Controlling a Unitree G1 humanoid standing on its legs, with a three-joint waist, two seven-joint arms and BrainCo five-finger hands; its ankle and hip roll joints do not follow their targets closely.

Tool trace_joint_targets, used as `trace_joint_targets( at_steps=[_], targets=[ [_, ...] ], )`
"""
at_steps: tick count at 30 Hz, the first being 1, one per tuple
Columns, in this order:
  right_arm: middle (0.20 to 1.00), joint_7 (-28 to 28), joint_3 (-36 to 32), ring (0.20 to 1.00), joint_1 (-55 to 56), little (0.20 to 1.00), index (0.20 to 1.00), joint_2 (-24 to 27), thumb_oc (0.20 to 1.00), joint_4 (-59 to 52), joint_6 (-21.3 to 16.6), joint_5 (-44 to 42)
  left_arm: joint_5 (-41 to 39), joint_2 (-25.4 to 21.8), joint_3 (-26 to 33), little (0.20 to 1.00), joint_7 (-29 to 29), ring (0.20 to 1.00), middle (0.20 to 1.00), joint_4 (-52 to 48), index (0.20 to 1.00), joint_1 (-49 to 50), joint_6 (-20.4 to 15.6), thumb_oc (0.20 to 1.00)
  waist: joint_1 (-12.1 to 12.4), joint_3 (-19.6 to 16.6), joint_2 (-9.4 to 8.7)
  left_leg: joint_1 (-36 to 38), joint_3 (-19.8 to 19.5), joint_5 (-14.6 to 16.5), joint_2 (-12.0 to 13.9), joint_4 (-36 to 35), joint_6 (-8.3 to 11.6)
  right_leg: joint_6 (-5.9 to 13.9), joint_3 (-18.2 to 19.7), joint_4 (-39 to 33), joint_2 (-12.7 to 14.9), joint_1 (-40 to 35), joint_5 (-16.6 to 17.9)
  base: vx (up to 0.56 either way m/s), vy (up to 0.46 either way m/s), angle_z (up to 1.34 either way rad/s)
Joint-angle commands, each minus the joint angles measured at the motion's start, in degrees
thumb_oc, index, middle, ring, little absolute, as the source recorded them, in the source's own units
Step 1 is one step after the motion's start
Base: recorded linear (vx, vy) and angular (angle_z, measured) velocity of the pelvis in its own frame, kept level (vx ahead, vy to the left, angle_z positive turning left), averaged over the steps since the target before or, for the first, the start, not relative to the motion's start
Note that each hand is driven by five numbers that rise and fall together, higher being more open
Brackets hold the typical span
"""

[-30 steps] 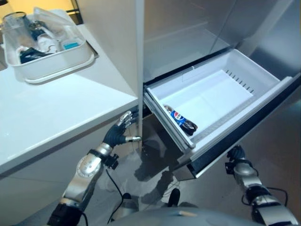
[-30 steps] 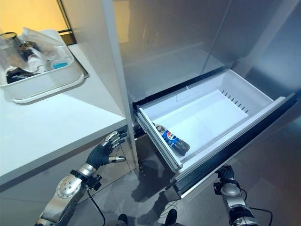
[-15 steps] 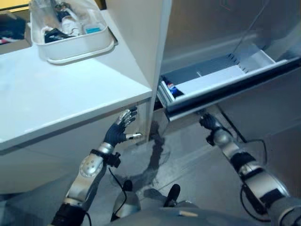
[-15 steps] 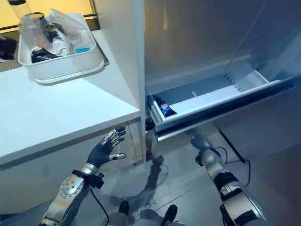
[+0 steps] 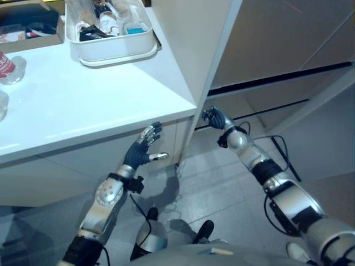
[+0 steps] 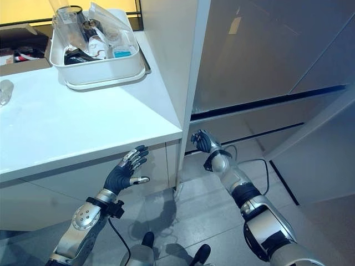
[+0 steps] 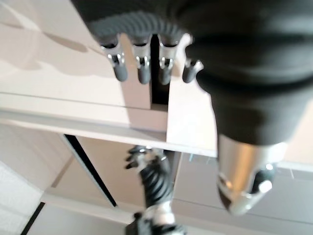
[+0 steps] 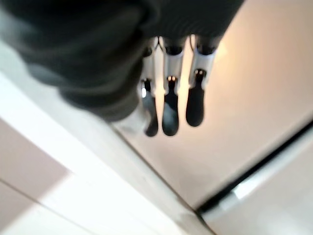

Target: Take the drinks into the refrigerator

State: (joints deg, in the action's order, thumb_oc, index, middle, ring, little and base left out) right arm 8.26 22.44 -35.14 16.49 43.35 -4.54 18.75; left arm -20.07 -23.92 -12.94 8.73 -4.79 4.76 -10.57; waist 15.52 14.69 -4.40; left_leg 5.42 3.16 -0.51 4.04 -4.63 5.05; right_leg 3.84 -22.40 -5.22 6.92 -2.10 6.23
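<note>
The freezer drawer (image 6: 249, 119), half open a moment ago, now sits flush in the refrigerator (image 6: 260, 50), so the cola bottle is shut inside and its lie can't be seen. The right hand (image 6: 201, 139), fingers loosely bent and empty, hovers at the drawer's front. At eight o'clock, the left hand (image 5: 141, 151) stays spread below the worktop (image 5: 83, 105), which carries a white tub (image 5: 111, 47) at its far edge.
</note>
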Motion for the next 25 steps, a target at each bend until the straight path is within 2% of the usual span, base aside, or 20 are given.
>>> trace_joint_targets(
  at_steps=[1, 4, 5, 6, 7, 9, 11, 13, 15, 17, 19, 22, 25],
  targets=[
    [1.000, 2.62, -2.43, 1.000, 0.07, 1.000, 1.000, 0.59, 1.000, -0.57, -1.55, -6.07, -1.62, 1.16, -1.63, 1.000, -1.58, 1.000, 1.000, -0.85, 1.000, -1.39, -2.18, 1.000, -0.59, -1.04, -0.25, -0.07, 2.42, 4.01, -4.91, -0.37, -5.37, 3.15, 1.53, 4.47, 1.04, -1.57, -2.03, 0.00, 0.000, 0.00],
    [1.000, 3.28, -6.47, 1.000, 7.88, 1.000, 1.000, -1.28, 1.000, 1.57, -2.19, -13.25, -4.27, 4.14, -1.61, 1.000, -2.35, 1.000, 1.000, 4.86, 1.000, -0.70, -1.09, 1.000, -2.13, -1.06, -0.08, 0.24, 2.72, 4.08, -4.96, -0.37, -5.40, 3.13, 1.71, 4.67, 1.07, -1.61, -2.08, 0.00, 0.000, -0.01],
    [1.000, 3.28, -6.46, 1.000, 8.00, 1.000, 1.000, -1.25, 1.000, 1.51, -2.21, -13.30, -4.28, 4.17, -1.68, 1.000, -2.34, 1.000, 1.000, 5.03, 1.000, -0.73, -1.19, 1.000, -2.11, -1.13, -0.06, 0.25, 2.71, 4.09, -4.97, -0.37, -5.40, 3.13, 1.70, 4.66, 1.07, -1.62, -2.08, -0.01, 0.005, -0.05],
    [1.000, 3.52, -7.53, 1.000, 9.91, 1.000, 1.000, -2.35, 1.000, 3.23, -2.47, -15.81, -4.23, 4.87, -1.67, 1.000, -2.96, 1.000, 1.000, 7.49, 1.000, -1.00, -0.86, 1.000, -2.59, -1.07, 0.00, 0.27, 2.80, 4.04, -4.98, -0.37, -5.38, 3.10, 1.76, 4.71, 1.06, -1.55, -2.04, 0.01, 0.005, -0.09],
    [1.000, 2.85, -8.71, 1.000, 13.76, 1.000, 1.000, -4.67, 1.000, 10.07, -2.59, -19.81, -2.54, 5.68, -1.81, 1.000, -3.40, 1.000, 1.000, 12.75, 1.000, -1.86, -1.03, 1.000, -3.35, -1.03, 0.32, 0.73, 3.02, 4.34, -4.81, -0.37, -5.23, 3.06, 2.16, 4.85, 0.85, -1.72, -2.40, 0.00, 0.007, -0.10],
    [1.000, 2.27, -8.76, 1.000, 15.15, 1.000, 1.000, -5.39, 1.000, 11.97, -2.73, -21.25, -2.68, 6.59, -1.52, 1.000, -4.16, 1.000, 1.000, 16.15, 1.000, -2.38, -0.99, 1.000, -3.90, -1.19, 0.34, 0.35, 3.04, 3.99, -4.90, -0.37, -5.25, 3.02, 2.23, 4.90, 0.97, -1.34, -2.21, -0.01, 0.009, -0.09],
    [1.000, 1.22, -10.22, 1.000, 19.41, 1.000, 1.000, -7.94, 1.000, 20.71, -2.29, -24.22, 4.75, 7.83, -0.78, 1.000, -7.28, 1.000, 1.000, 25.18, 1.000, -4.23, -1.29, 1.000, -4.99, -1.29, 0.63, 0.50, 3.29, 4.10, -4.90, -0.37, -5.12, 3.00, 2.46, 5.04, 0.94, -1.14, -2.34, 0.02, 0.013, -0.07],
    [1.000, 0.99, -10.36, 1.000, 20.19, 1.000, 1.000, -8.51, 1.000, 22.49, -2.20, -24.76, 5.85, 8.78, -0.45, 1.000, -8.31, 1.000, 1.000, 29.51, 1.000, -4.93, -1.35, 1.000, -5.35, -1.47, 0.78, 0.58, 3.43, 4.16, -4.87, -0.37, -5.06, 2.96, 2.60, 5.10, 0.89, -1.10, -2.44, 0.00, 0.000, 0.00],
    [1.000, 0.63, -12.16, 1.000, 23.80, 1.000, 1.000, -9.99, 1.000, 29.20, -1.31, -26.15, 12.35, 11.36, 1.26, 1.000, -12.03, 1.000, 1.000, 44.43, 1.000, -7.57, -0.25, 1.000, -6.51, -1.71, 1.29, 1.46, 4.16, 4.68, -4.81, -0.37, -4.90, 2.84, 3.32, 5.22, 0.55, -1.54, -2.87, 0.03, 0.021, -0.06],
    [1.000, 0.65, -12.87, 1.000, 24.39, 1.000, 1.000, -10.14, 1.000, 30.30, -1.12, -26.58, 13.81, 11.91, 1.11, 1.000, -12.38, 1.000, 1.000, 47.55, 1.000, -8.09, -0.15, 1.000, -7.06, -2.07, 1.35, 1.35, 4.26, 4.57, -4.95, -0.37, -4.92, 2.84, 3.32, 5.17, 0.60, -1.34, -2.75, 0.03, 0.022, -0.14],
    [1.000, 0.28, -13.62, 1.000, 26.38, 1.000, 1.000, -10.59, 1.000, 34.00, -0.15, -26.34, 13.84, 14.17, 3.97, 1.000, -14.44, 1.000, 1.000, 59.27, 1.000, -10.05, 1.20, 1.000, -7.92, -2.48, 1.77, 1.94, 4.75, 4.88, -4.90, -0.37, -4.80, 2.63, 3.68, 5.25, 0.35, -1.55, -3.03, 0.05, 0.028, -0.19],
    [1.000, 0.58, -14.12, 1.000, 27.16, 1.000, 1.000, -10.98, 1.000, 36.60, 0.67, -26.57, 11.79, 16.07, 6.82, 1.000, -14.20, 1.000, 1.000, 70.23, 1.000, -11.59, 2.61, 1.000, -8.90, -3.45, 2.00, 2.62, 5.14, 5.30, -4.77, -0.37, -4.64, 2.29, 4.05, 5.21, -0.01, -2.10, -3.59, 0.07, 0.014, -0.07],
    [1.000, 0.65, -13.19, 1.000, 27.74, 1.000, 1.000, -11.71, 1.000, 35.21, 0.34, -26.24, 9.57, 17.00, 10.43, 1.000, -13.78, 1.000, 1.000, 76.60, 1.000, -12.21, 3.89, 1.000, -9.74, -4.24, 2.14, 3.43, 5.76, 5.72, -4.60, -0.37, -4.37, 2.08, 4.52, 5.12, -0.32, -2.76, -3.94, 0.07, 0.006, -0.08]
  ],
)
